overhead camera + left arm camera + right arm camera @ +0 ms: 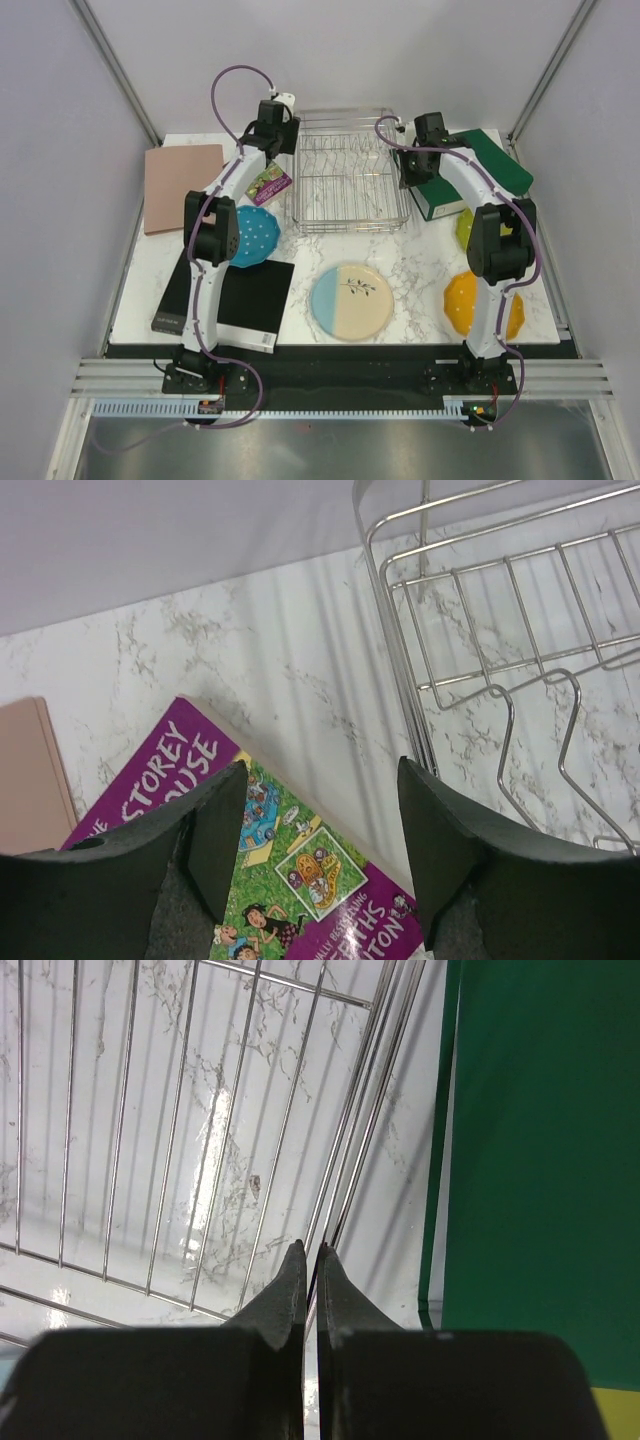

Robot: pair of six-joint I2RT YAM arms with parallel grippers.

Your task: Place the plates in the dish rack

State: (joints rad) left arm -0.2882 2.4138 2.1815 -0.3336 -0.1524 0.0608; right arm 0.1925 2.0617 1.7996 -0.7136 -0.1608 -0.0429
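Observation:
The silver wire dish rack [348, 170] stands empty at the back middle. My right gripper [409, 168] is shut on the rack's right side wire; in the right wrist view [310, 1250] the thin rim wire runs between the closed tips over the rack [150, 1110]. My left gripper [272, 138] is open and empty just left of the rack, above a purple book [310, 870], with the rack's left edge [400, 670] beside it. On the table lie the blue plate [255, 235], the cream-and-light-blue plate [350, 300], the orange plate [462, 303] and the green plate [464, 230], partly hidden by the right arm.
A pink board [180, 185] lies at the back left and a black book [235, 300] at the front left. The purple book [268, 183] sits by the rack's left side. A green book [475, 170] lies right of the rack, close to my right gripper.

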